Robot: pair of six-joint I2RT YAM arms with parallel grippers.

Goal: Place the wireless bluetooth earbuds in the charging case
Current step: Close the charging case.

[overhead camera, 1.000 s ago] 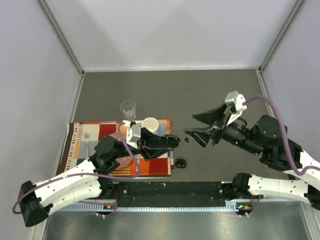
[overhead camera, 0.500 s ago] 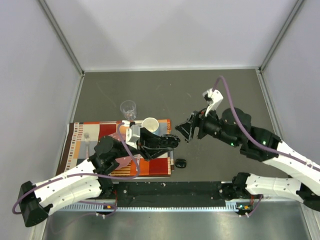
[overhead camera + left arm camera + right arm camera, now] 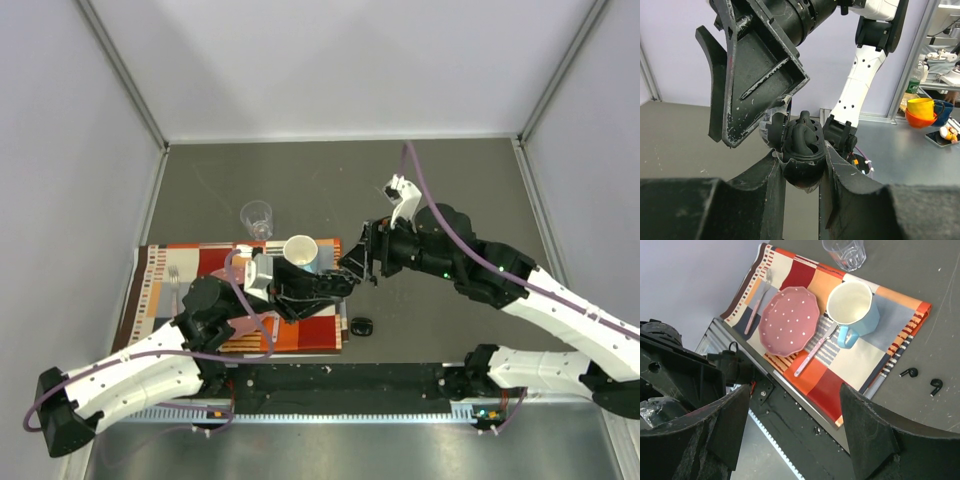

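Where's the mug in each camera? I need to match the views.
Top external: mug left of centre, at the placemat's far right corner.
Left wrist: not in it.
Right wrist: upper middle, just right of the pink plate.
Shared landmark: the placemat under it, seen in the top and right wrist views only.

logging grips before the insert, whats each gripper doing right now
left gripper: closed on the open charging case
right gripper: open, holding nothing
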